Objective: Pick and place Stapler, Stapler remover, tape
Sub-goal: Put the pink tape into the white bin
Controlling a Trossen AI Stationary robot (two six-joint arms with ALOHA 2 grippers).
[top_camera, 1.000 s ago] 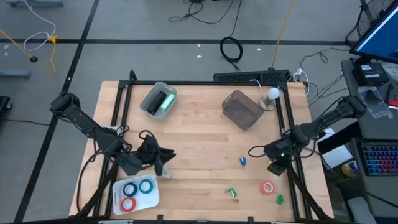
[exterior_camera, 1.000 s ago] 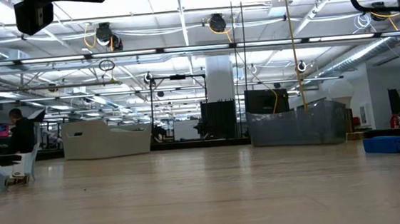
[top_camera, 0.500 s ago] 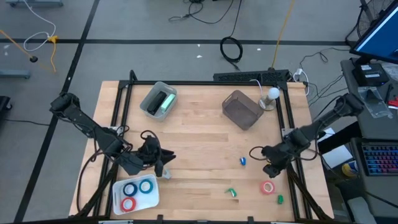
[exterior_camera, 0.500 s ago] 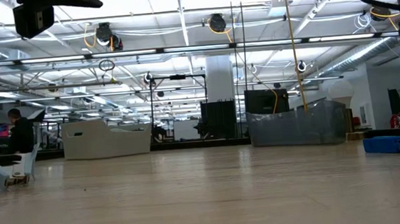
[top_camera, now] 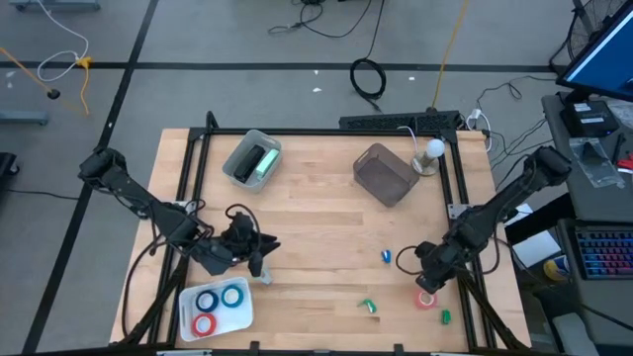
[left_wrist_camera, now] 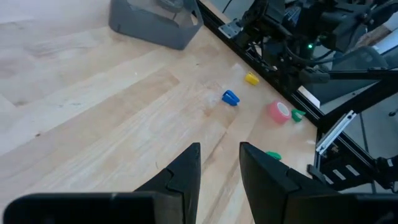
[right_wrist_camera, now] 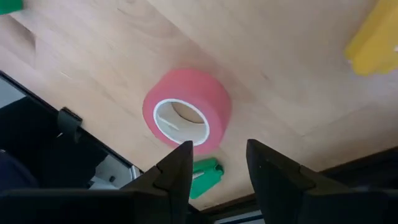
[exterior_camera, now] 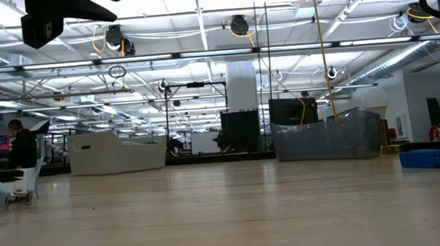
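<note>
A red tape roll [right_wrist_camera: 186, 112] lies flat on the wood near the table's right near corner [top_camera: 425, 300]. My right gripper [right_wrist_camera: 217, 168] hovers open just above it, on its far side [top_camera: 425, 282], touching nothing. Three more tape rolls, two blue and one red, lie in a white tray [top_camera: 188, 318] at the near left. My left gripper [top_camera: 259, 255] hangs open and empty above the table beside that tray [left_wrist_camera: 219, 171]. A green stapler [top_camera: 260, 163] rests in a clear bin at the far left. Small stapler removers lie loose: blue [top_camera: 386, 256], green [top_camera: 369, 307], green [top_camera: 445, 316].
A dark bin [top_camera: 386, 174] and a white lamp [top_camera: 433, 150] stand at the far right. A yellow piece [right_wrist_camera: 373, 37] lies close to the red roll. Black frame rails [top_camera: 461, 237] run along the table's right edge next to my right arm. Bare wood spreads across the middle.
My right gripper has gone toward the table's near edge and down, rolling as it went, and now stands over the red tape roll. Its jaws stay open. The left gripper has sunk slightly, and all the objects have kept still.
</note>
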